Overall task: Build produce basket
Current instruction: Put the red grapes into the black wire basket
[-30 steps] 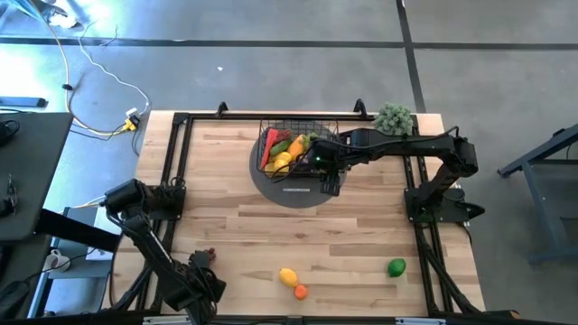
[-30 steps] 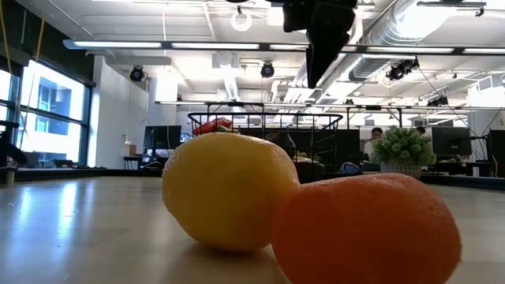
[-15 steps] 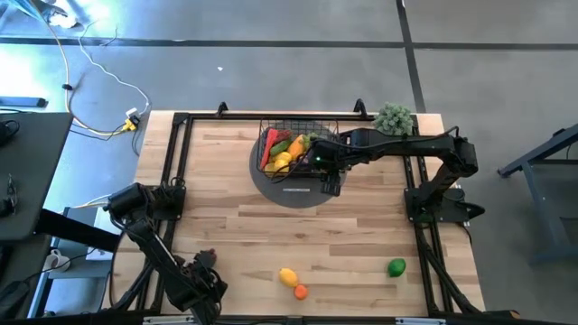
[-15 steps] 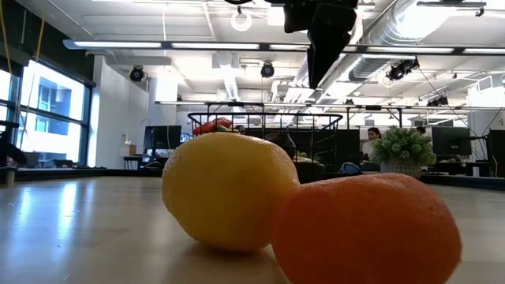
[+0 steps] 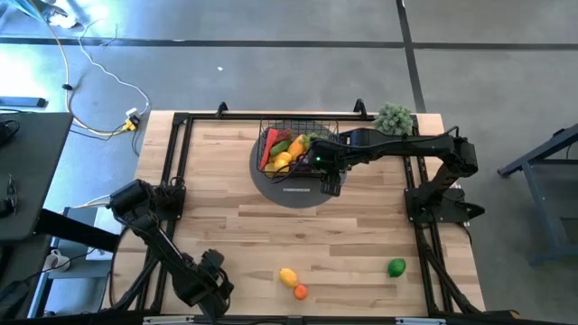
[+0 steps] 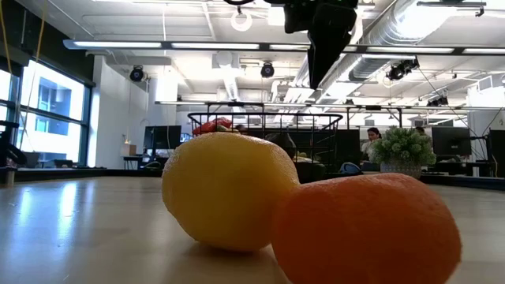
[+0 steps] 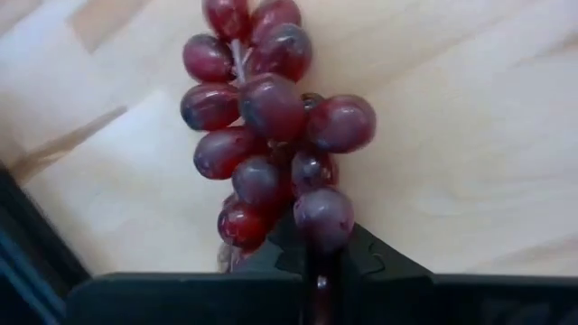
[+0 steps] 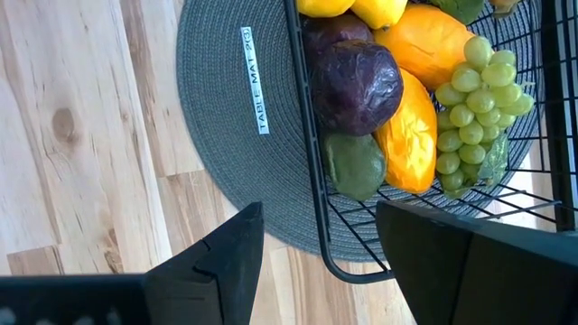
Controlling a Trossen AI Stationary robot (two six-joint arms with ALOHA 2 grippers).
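Note:
A bunch of red grapes [image 7: 262, 135] lies on the wooden table near its front left corner, and my left gripper [image 7: 322, 271] is shut on it. In the high view that gripper [image 5: 213, 269] covers the grapes. The black wire basket [image 5: 312, 120] stands on a round grey mat [image 5: 289, 191] at the far middle. It holds lemons, a mango, a purple plum [image 8: 357, 81] and green grapes [image 8: 470, 99]. My right gripper [image 8: 316, 244] hangs open above the basket's right end [image 5: 327, 171]. A lemon [image 5: 287, 275], an orange fruit [image 5: 301, 291] and a lime [image 5: 396, 267] lie near the front edge. My left gripper pinches the end of the red bunch nearest to it [image 7: 322, 226] between its two shut fingers, coming slanting down at the table. The rest of the bunch stretches away from the fingers and lies on the wood.
A bushy potted plant [image 5: 395, 117] stands at the far right corner. Black frame rails [image 5: 181, 162] run along the table's left and right sides. Bare wood lies between the mat and the front fruits. In the low view the lemon [image 6: 229, 189] and orange fruit [image 6: 367, 229] fill the foreground.
My left gripper has moved toward the table's right along the front edge, onto the red grapes, and has shut on them. In the high view the grapes are now hidden under it. My right arm has kept still.

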